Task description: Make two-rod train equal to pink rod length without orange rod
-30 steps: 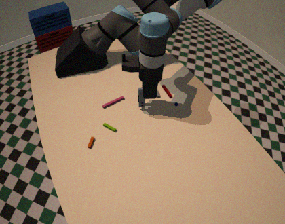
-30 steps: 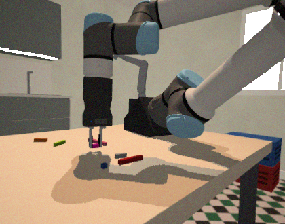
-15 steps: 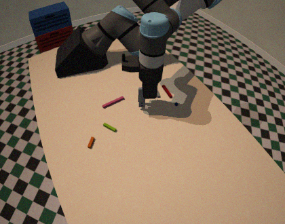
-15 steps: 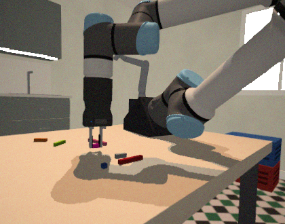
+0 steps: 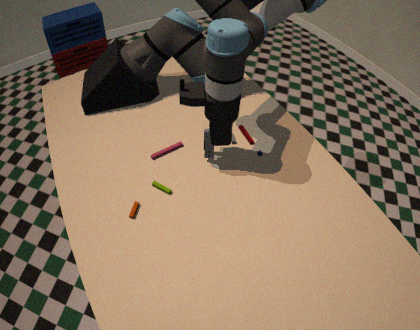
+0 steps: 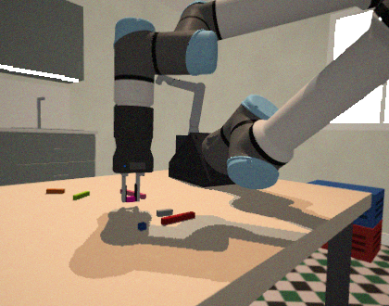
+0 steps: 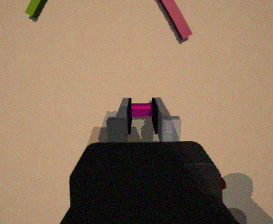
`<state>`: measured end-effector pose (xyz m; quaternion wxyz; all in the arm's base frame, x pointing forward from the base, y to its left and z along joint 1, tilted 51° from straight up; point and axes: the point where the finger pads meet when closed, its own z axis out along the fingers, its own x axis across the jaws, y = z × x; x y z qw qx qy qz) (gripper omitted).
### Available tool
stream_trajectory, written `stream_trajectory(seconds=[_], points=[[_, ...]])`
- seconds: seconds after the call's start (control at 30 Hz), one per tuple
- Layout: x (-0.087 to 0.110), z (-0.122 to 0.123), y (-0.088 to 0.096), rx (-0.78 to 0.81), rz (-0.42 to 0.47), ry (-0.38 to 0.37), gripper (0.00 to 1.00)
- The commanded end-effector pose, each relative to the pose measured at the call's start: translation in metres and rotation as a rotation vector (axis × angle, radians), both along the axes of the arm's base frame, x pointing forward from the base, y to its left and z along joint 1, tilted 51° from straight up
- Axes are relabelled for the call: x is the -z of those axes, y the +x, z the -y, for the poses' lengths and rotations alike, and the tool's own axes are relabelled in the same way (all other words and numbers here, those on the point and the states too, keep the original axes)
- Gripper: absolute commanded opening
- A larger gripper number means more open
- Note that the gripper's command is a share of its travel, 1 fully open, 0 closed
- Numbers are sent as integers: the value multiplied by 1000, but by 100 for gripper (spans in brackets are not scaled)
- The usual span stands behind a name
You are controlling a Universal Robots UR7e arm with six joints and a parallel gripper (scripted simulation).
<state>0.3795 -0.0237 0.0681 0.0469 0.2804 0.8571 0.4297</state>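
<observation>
My gripper [image 5: 221, 149] [image 6: 131, 199] [image 7: 141, 109] is shut on the magenta rod [image 6: 130, 198] [image 7: 141, 109], gripping it by its two ends, seemingly a little above the table; the top view does not show this rod. The red rod [image 5: 246, 134] [image 6: 178, 218] lies near the blue rod [image 5: 260, 153] [image 6: 142, 226]. The grey rod [image 6: 165, 212] lies just behind the red one in the exterior view. It is mostly or wholly hidden by the gripper in the top view. The pink rod [image 5: 167, 150] [image 6: 143, 196] [image 7: 176, 19] lies apart. The lime rod [image 5: 162, 187] [image 6: 81, 195] [image 7: 35, 6] lies beyond it.
The orange rod [image 5: 134, 210] [image 6: 56, 191] lies near the lime rod, towards the table's left edge in the top view. The arm's shadow falls over the blue rod. A blue and red crate stack [image 5: 77, 40] [image 6: 366, 227] stands beyond the table.
</observation>
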Motion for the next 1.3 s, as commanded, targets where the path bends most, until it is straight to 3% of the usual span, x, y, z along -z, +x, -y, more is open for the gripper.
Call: stream_trajectory(seconds=[0.0, 1.27], points=[[3, -4, 0, 0, -4, 5, 40], [8, -8, 3, 1, -1, 2, 40]])
